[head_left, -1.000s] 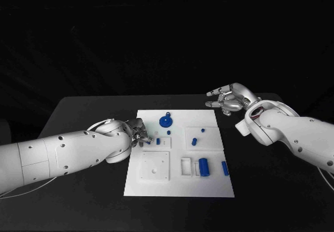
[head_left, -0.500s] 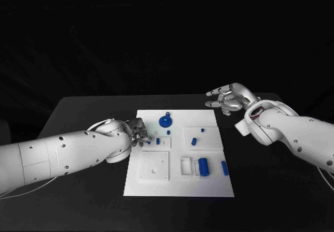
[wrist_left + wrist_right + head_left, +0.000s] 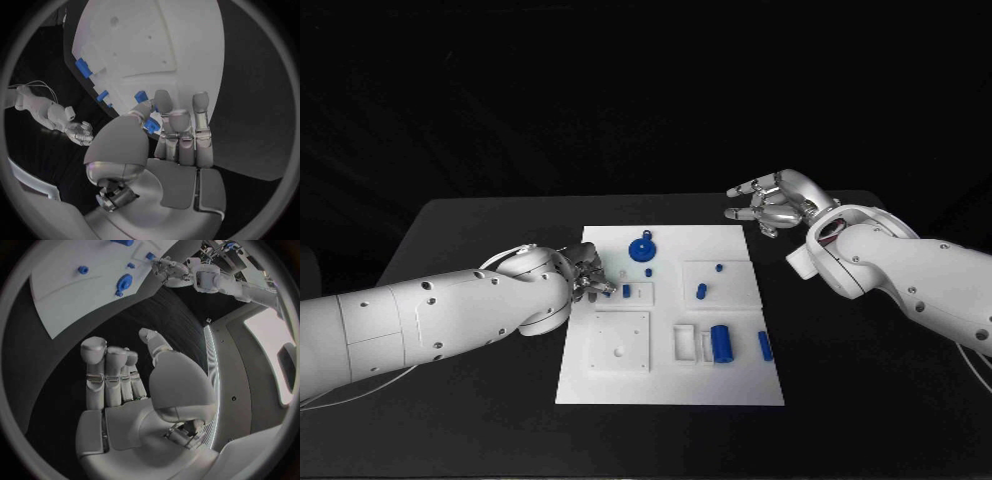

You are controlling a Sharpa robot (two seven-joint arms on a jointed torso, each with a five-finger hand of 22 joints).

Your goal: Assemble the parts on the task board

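Note:
The white task board (image 3: 668, 385) lies in the middle of the table. My left hand (image 3: 583, 275) rests at the board's left edge. In the left wrist view the left hand (image 3: 172, 150) pinches a small blue part (image 3: 150, 125) between thumb and fingers. Just beside the fingers a small blue block (image 3: 627, 291) stands in the board. Other parts on the board are a round blue part (image 3: 643, 250), two small pegs (image 3: 702, 292) and a blue cylinder (image 3: 721, 343). My right hand (image 3: 769, 205) hovers off the board's far right corner, fingers loosely apart and holding nothing.
A flat blue piece (image 3: 766, 346) lies near the board's right edge. White raised blocks (image 3: 620, 343) sit on the board's near half. Black table surface (image 3: 473, 420) surrounds the board on all sides.

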